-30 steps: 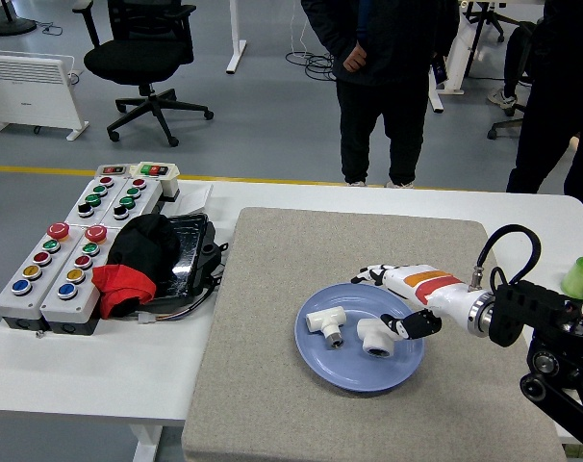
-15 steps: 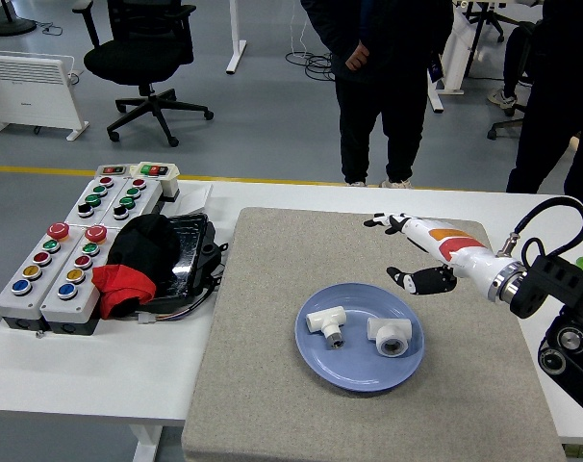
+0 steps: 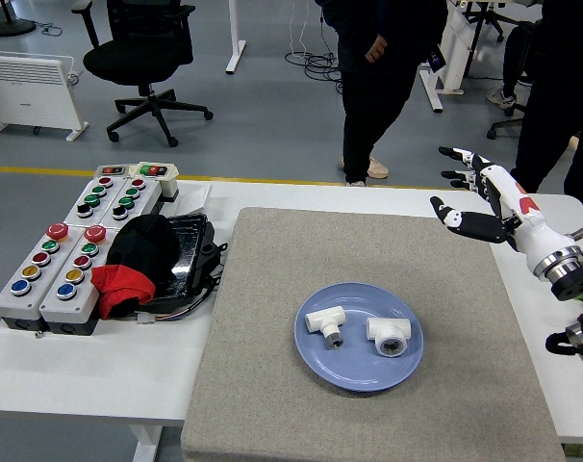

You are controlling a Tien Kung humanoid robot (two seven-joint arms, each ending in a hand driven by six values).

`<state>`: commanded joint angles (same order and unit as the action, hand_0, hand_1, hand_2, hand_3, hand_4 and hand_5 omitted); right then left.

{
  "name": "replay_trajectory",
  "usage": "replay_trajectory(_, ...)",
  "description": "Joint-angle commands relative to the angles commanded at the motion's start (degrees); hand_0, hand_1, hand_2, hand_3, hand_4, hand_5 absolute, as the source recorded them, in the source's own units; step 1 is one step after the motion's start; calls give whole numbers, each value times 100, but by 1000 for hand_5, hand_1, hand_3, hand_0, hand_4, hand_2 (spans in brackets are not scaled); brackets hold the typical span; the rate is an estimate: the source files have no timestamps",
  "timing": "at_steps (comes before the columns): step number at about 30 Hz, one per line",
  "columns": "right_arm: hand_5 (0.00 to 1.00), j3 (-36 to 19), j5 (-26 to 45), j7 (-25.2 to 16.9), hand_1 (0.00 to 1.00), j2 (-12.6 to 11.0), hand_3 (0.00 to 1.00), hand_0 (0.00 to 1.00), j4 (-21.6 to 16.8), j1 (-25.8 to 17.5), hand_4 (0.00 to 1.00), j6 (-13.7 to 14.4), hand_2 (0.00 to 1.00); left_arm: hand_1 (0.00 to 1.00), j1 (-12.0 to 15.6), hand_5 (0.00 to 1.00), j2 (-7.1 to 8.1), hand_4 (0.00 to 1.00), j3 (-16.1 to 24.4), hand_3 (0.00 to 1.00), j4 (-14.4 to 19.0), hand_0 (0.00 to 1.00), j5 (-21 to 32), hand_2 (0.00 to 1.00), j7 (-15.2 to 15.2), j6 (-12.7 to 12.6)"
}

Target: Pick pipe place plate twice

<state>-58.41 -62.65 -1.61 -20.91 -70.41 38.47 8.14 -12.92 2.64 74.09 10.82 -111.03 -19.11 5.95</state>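
My right hand hangs above the far right corner of the grey mat, fingers spread wide and holding nothing. Both white pipe pieces, one left and one right, lie side by side on the blue plate mid-mat.

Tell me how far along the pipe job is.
It looks done: two white plastic T-shaped pipe fittings lie apart on the round blue plate. Nothing is in hand; the right hand hangs open over the grey mat's far right corner. No other fittings show on the table.
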Motion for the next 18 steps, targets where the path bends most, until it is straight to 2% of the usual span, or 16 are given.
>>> replay_trajectory(3, 518, -203, 745, 6, 832, -21, 917, 882, 53, -104, 659, 0, 962, 745, 9, 998, -3, 410, 0, 652, 0, 737, -18, 704, 5, 4)
replay_trajectory(4, 563, -219, 968, 5, 834, -24, 911, 885, 58, -116, 663, 2, 954, 745, 10, 998, -3, 409, -1, 652, 0, 738, -18, 703, 6, 5)
replay_trajectory(18, 603, -551, 4254, 107, 837, -48, 913, 890, 341, -565, 661, -3, 951, 746, 45, 998, -17, 408, 19, 652, 0, 736, -58, 703, 18, -3)
